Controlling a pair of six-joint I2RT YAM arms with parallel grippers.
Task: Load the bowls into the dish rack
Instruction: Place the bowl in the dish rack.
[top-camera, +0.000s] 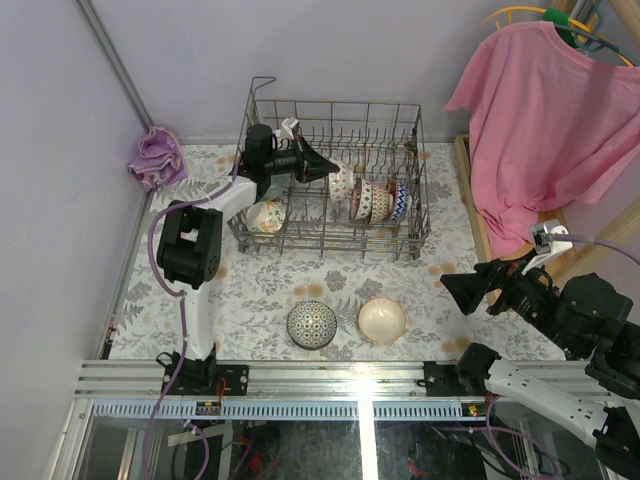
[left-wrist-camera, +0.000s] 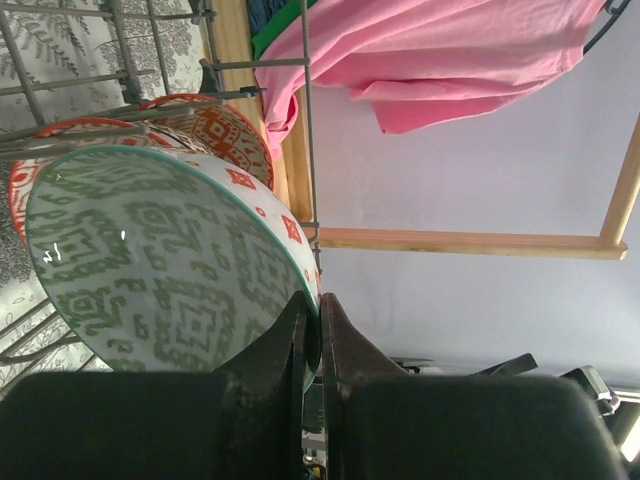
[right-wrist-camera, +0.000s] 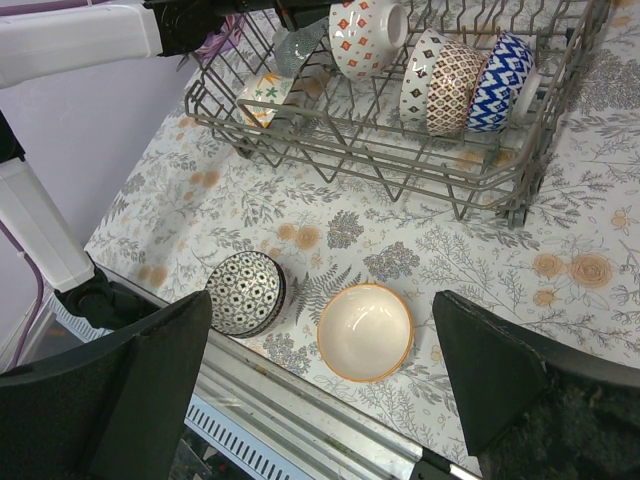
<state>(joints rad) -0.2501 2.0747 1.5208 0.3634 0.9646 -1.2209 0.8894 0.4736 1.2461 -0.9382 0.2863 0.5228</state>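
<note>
Over the middle of the dish rack (top-camera: 336, 102), the left hand (top-camera: 326, 168) is pinched tight on the rim of the red-diamond bowl (left-wrist-camera: 170, 270), whose inside bears a green pattern. It is held on edge just left of three bowls (top-camera: 380, 200) standing in a row inside the rack. A floral bowl (top-camera: 267, 215) lies at the rack's left end. On the counter (top-camera: 250, 290) near the arms, a dark patterned bowl (top-camera: 312, 325) and a cream bowl (top-camera: 382, 320) sit side by side, not touching. The right hand (top-camera: 462, 290) hangs wide and holds nothing, off to their right.
</note>
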